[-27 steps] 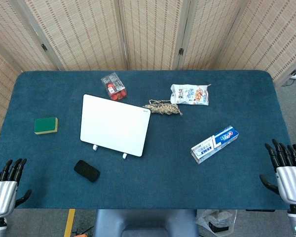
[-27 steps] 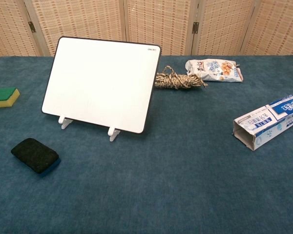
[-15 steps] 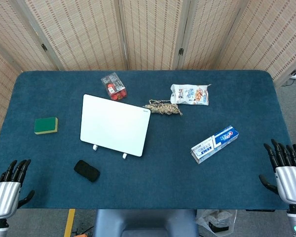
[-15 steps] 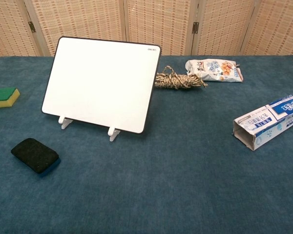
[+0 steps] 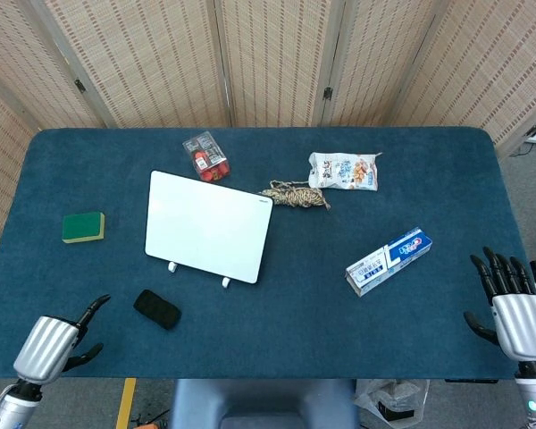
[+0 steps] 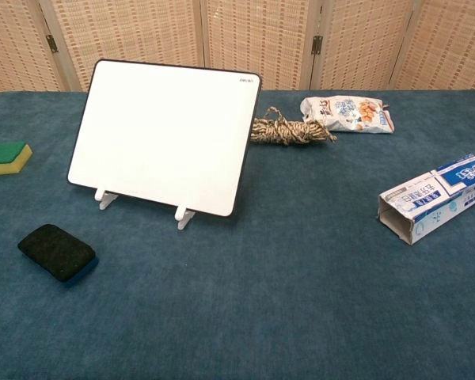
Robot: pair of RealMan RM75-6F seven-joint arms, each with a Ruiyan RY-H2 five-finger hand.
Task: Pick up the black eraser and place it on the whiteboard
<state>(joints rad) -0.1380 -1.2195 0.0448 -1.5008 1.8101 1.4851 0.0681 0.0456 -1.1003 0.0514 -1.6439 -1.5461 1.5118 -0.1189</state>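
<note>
The black eraser [image 5: 157,309] lies flat on the blue table, near the front left; the chest view shows this eraser [image 6: 57,252] at lower left with a blue underside. Behind it the whiteboard [image 5: 208,226] leans on two small white feet, and the whiteboard [image 6: 165,135] fills the chest view's upper left. My left hand [image 5: 52,344] hovers at the table's front left corner, left of the eraser and apart from it, holding nothing with fingers apart. Over the table's front right corner, my right hand [image 5: 509,308] is open with fingers spread. Neither hand shows in the chest view.
A green and yellow sponge [image 5: 83,227] lies at the left. A red packet [image 5: 206,156] sits behind the whiteboard. A rope bundle [image 5: 294,194], a snack bag [image 5: 344,171] and a toothpaste box [image 5: 389,260] occupy the right half.
My left hand has moved right and inward toward the table's front left corner, turning toward the eraser. The right hand has edged slightly left. No object has moved.
</note>
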